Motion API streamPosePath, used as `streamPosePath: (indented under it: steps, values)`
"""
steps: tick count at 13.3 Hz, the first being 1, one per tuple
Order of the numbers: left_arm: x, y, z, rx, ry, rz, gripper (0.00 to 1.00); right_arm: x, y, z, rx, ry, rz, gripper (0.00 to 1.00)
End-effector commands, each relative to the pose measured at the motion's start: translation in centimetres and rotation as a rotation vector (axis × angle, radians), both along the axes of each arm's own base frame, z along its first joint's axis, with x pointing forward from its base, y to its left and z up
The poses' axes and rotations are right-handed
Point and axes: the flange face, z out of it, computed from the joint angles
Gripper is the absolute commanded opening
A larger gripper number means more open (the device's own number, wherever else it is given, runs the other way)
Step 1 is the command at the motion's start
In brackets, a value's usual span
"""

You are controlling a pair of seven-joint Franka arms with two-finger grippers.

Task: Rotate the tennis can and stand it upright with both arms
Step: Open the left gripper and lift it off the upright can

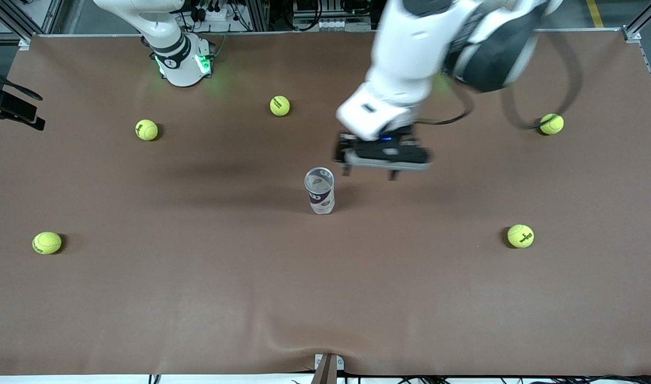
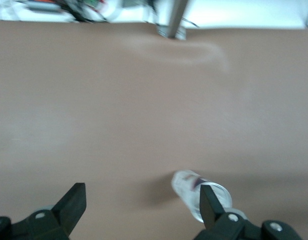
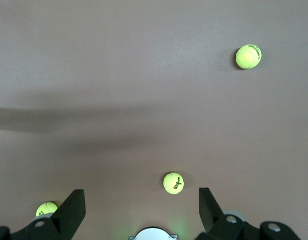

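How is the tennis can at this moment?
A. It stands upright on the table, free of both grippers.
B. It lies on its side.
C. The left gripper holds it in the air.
A: the tennis can stands upright, apart from the open left gripper.

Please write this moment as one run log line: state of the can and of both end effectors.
tennis can: upright on table, free | left end effector: open, in the air beside the can, holding nothing | right end effector: open, empty, arm waiting
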Motion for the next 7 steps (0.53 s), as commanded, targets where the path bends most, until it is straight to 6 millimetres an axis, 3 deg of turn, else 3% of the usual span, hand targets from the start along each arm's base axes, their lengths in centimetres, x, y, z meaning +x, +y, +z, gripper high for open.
streamPosePath:
  steps: [1, 5, 7]
  values:
    - [0.1, 7.1, 3.7, 0.046, 0.010, 0.079, 1.00, 0.0, -0.1, 0.3, 0.006, -0.007, -0.016, 1.00]
    - [0.2, 16.0, 6.2, 0.130, 0.099, 0.112, 1.00, 0.0, 0.0, 0.3, 0.006, -0.007, -0.015, 1.00]
    - [-0.3, 18.5, 6.3, 0.153, 0.142, 0.141, 1.00, 0.0, 0.1, 0.3, 0.006, -0.007, -0.013, 1.00]
